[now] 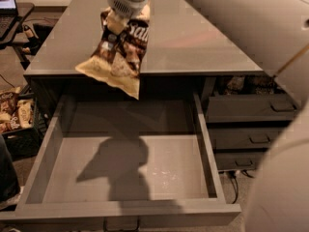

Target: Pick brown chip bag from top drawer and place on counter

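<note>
The brown chip bag [119,52] hangs in the air from my gripper [118,19], which is shut on its top end. The bag is dark brown with a cream-yellow lower end and white lettering. It hangs over the front edge of the glossy grey counter [193,37], above the back of the top drawer [159,163]. The wide grey drawer is pulled fully open and its floor is bare, with the bag's shadow on it. My white arm reaches in from the upper right.
Narrower grey drawers [251,139] with loop handles are to the right. A black crate with several small brown-and-cream packets [14,115] sits on the floor at left. A small dark desk with a laptop [9,4] is at the top left.
</note>
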Robot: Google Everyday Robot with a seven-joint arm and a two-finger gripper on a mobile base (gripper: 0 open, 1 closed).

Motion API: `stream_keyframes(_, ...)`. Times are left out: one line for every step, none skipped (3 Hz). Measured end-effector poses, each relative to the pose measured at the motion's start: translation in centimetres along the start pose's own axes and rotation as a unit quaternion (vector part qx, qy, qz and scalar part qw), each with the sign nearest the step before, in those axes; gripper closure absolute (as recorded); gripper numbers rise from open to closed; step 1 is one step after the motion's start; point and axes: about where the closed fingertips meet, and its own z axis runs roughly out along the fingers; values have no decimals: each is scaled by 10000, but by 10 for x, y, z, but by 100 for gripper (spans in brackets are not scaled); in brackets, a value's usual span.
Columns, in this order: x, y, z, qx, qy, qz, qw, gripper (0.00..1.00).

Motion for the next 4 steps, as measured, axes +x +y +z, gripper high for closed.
stream_keyframes(0, -34, 21, -129, 166, -78, 9997, 100)
stream_keyframes(-5, -64, 27, -111, 238, -149, 9995, 100)
stream_keyframes(-12, -89, 29, -59, 238, -199, 9995, 100)
stream_keyframes(-22, -101, 42, -47, 235, -266, 9994, 100)
